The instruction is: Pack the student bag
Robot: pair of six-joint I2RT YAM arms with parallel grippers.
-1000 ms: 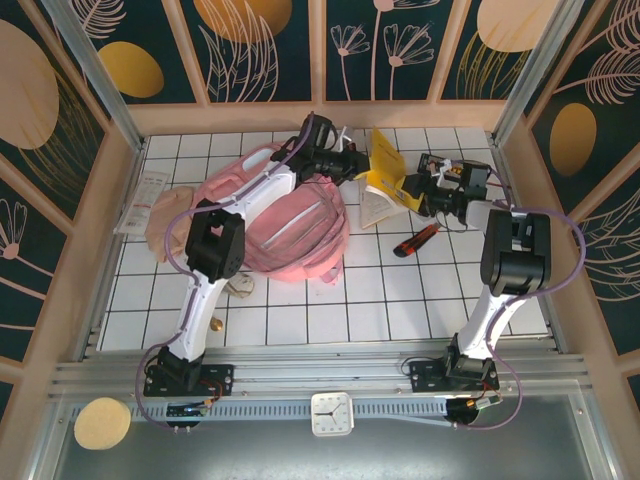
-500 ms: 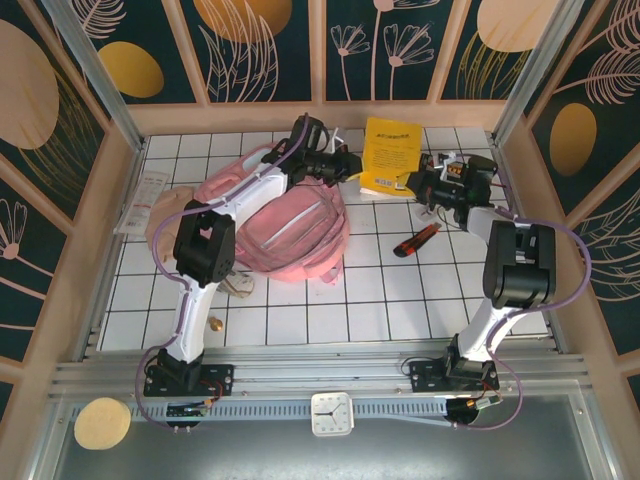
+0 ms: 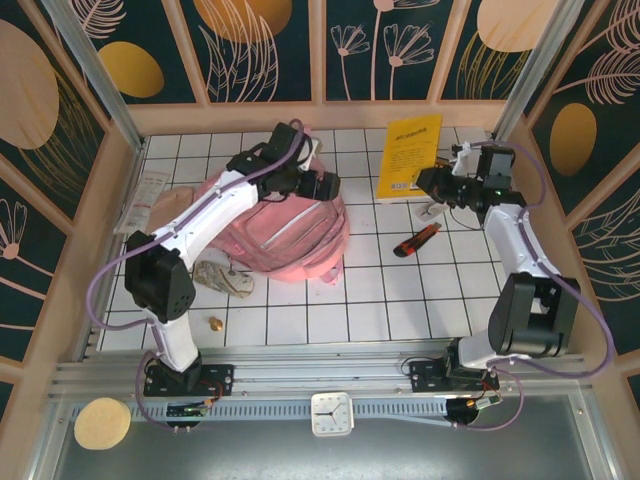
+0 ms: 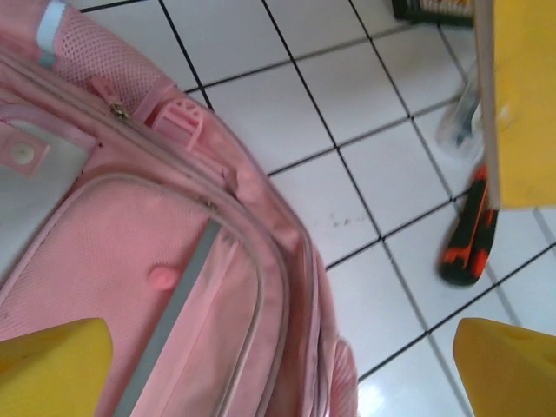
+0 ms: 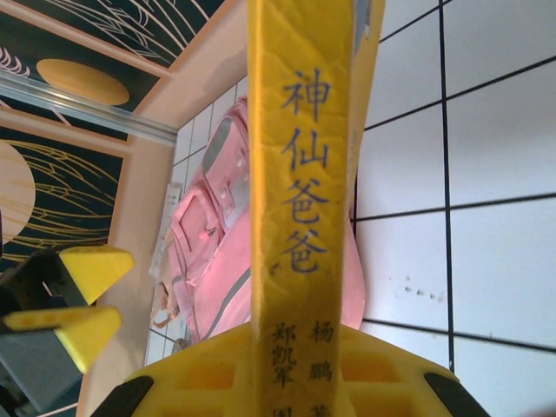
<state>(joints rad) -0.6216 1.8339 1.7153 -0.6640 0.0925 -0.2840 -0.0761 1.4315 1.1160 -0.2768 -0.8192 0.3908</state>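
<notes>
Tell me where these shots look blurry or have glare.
Left wrist: the backpack is sharp, the yellow fingertips are blurred, and glare whitens a tile at the bottom. Right wrist: the spine of the book is crisp, the background soft. Top external: even light, only faint shadows.

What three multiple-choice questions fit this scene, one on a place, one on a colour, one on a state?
1. Where is the book?
A inside the bag
B over the table's far right part
C under the bag
2. What colour is the bag?
A blue
B pink
C green
3. How is the left tool?
A open
B shut on the book
C shut on a strap

1 B: the right tool grips it there, right of the bag.
2 B: its fabric is pink all over.
3 A: its fingers stand wide apart above the bag.
</notes>
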